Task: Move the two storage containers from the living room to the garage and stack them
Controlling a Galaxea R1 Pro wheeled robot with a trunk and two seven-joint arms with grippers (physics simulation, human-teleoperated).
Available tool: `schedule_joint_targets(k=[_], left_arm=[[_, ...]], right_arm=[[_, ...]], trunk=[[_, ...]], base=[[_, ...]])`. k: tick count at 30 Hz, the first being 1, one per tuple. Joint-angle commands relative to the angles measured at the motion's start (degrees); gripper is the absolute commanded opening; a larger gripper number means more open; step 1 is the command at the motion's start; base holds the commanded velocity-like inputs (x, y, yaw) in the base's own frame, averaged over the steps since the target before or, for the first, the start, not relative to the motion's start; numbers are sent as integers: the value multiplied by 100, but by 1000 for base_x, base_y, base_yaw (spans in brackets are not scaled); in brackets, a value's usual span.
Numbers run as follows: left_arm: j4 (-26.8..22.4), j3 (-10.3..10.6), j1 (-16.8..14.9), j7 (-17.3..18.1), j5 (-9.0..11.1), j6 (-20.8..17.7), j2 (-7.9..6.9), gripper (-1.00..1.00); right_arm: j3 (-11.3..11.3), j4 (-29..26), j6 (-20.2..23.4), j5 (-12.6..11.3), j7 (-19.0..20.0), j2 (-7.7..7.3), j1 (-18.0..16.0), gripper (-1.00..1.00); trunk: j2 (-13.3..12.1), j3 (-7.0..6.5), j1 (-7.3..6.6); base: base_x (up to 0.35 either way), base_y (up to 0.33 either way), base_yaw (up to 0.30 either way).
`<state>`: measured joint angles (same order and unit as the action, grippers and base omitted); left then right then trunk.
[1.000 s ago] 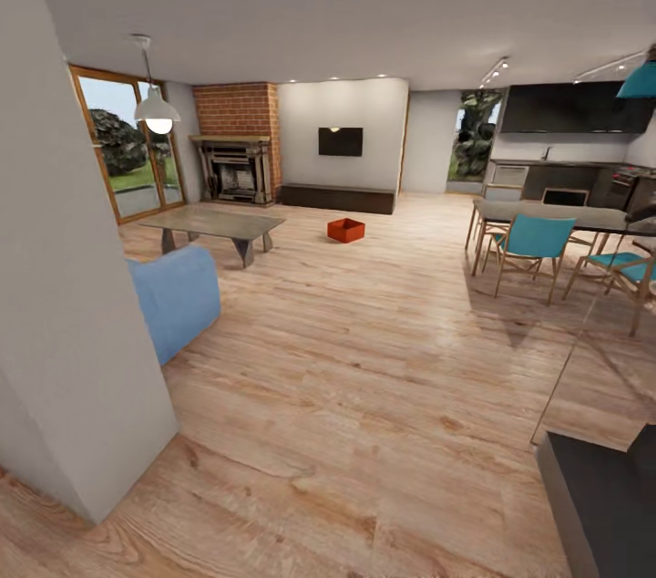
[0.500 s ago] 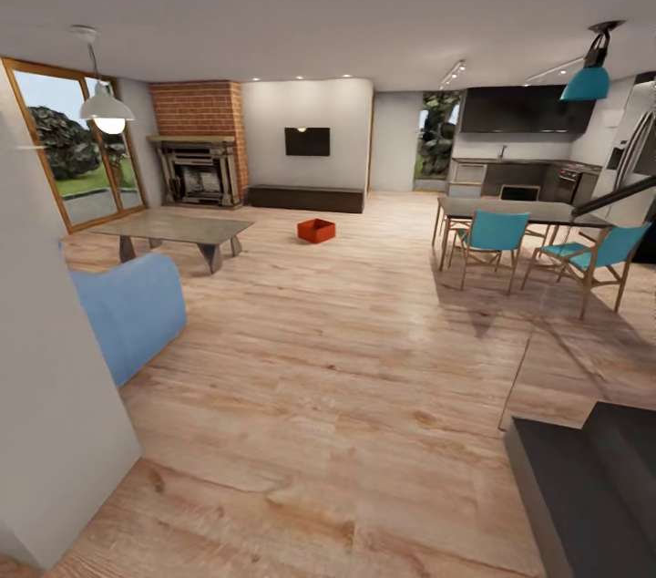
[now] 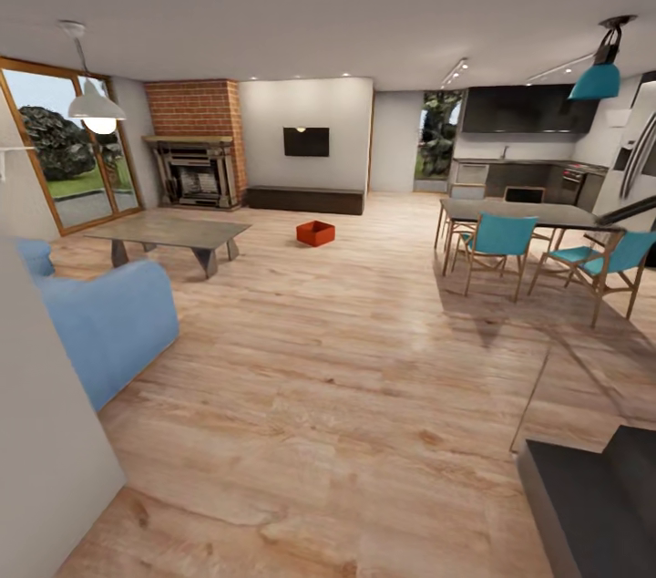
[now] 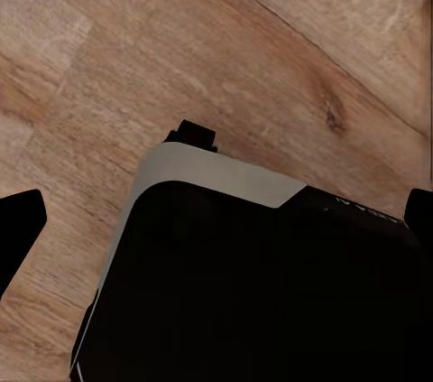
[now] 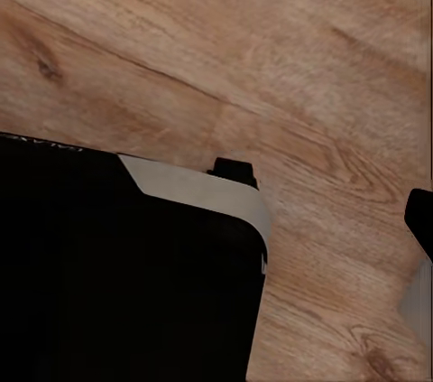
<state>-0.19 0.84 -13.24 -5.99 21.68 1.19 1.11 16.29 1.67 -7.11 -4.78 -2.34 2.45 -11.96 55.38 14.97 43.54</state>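
Nothing has shifted but our viewpoint; one storage container [image 3: 315, 233] sits on the plank floor [image 3: 364, 377] beyond the sofa [image 3: 105, 323]; neither pincer's state can be told.

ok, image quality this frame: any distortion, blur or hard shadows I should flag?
Head view: wide-angle stretch, the wall at the near left edge leans; far red bin small but sharp; dining chairs cast long soft shadows on the plank floor; bright window, no glare. Left wrist view: soft, dark robot body fills the lower half. Right wrist view: much the same over wood grain.
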Motion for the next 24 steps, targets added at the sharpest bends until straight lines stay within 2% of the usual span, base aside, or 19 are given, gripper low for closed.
schedule_joint_targets(k=[1, 24], left_arm=[[1, 11, -3, -16, 29, 12, 2, 100], [2, 12, -3, -24, 20, 30, 5, 100]], right_arm=[[49, 18, -34, -49, -13, -2, -8, 100], [57, 9, -83, -46, -56, -19, -8, 100]], trunk=[[4, 7, 4], [4, 7, 4]], base=[[322, 0, 0], [322, 0, 0]])
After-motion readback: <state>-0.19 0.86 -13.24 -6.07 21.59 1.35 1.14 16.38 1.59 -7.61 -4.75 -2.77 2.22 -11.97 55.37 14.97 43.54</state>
